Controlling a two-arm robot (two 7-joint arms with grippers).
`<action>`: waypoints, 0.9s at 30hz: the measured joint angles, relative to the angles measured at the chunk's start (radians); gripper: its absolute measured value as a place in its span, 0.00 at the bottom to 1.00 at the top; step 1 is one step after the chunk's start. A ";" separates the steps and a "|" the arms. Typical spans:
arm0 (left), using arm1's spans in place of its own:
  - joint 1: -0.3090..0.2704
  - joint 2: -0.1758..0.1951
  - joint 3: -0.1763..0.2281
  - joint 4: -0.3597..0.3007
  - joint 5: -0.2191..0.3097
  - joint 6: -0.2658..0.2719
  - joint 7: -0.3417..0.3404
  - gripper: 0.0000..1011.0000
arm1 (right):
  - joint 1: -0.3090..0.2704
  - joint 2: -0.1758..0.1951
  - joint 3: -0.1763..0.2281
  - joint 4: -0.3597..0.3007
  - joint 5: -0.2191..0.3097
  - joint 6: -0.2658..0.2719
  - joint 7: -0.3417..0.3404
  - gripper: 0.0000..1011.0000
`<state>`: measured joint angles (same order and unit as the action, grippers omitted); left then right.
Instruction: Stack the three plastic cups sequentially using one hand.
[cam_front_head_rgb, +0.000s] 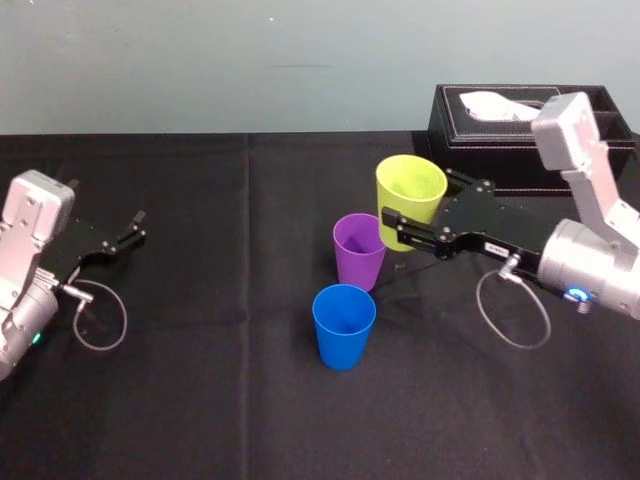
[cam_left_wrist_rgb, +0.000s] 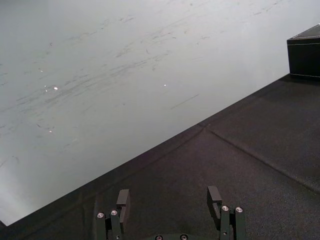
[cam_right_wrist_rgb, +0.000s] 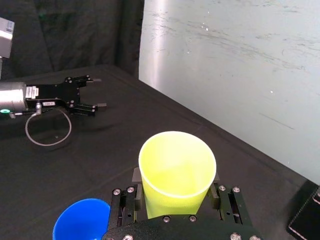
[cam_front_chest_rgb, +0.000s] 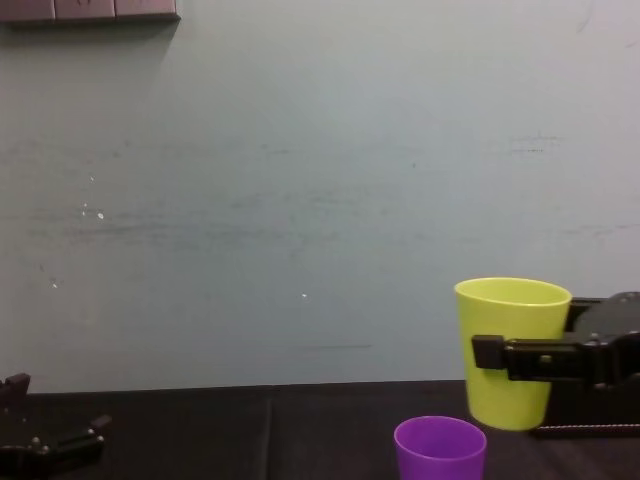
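Early days, looks like; the right gripper (cam_front_head_rgb: 398, 228) is clamped around the yellow-green cup (cam_front_head_rgb: 410, 190), held in the air just above the purple cup (cam_front_head_rgb: 358, 250); blue cup (cam_front_head_rgb: 344, 325) stands alone nearer the robot; nothing nested yet; left gripper (cam_front_head_rgb: 135, 225) sits parked, fingers apart.

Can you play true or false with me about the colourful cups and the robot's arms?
1. The right gripper holds the yellow-green cup up in the air. True.
2. The purple cup sits inside the blue cup. False: both stand on the table, neither inside the other.
3. The left gripper is holding a cup. False: its jaws are open with nothing between them, far off on the left side.
4. A black tissue box stands at the back on the right. True.
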<state>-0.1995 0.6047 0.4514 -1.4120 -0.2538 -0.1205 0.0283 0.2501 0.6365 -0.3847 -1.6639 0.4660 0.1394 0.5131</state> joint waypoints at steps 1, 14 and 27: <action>0.000 0.000 0.000 0.000 0.000 0.000 0.000 1.00 | 0.007 -0.006 -0.005 0.006 -0.003 0.001 0.000 0.73; 0.000 0.000 0.000 0.000 0.000 0.000 0.000 1.00 | 0.099 -0.077 -0.074 0.105 -0.044 0.014 0.009 0.73; 0.000 0.000 0.000 0.000 0.000 0.000 0.000 1.00 | 0.131 -0.103 -0.100 0.149 -0.064 0.012 0.022 0.73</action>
<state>-0.1995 0.6047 0.4513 -1.4120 -0.2539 -0.1205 0.0283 0.3814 0.5332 -0.4844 -1.5148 0.4019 0.1518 0.5356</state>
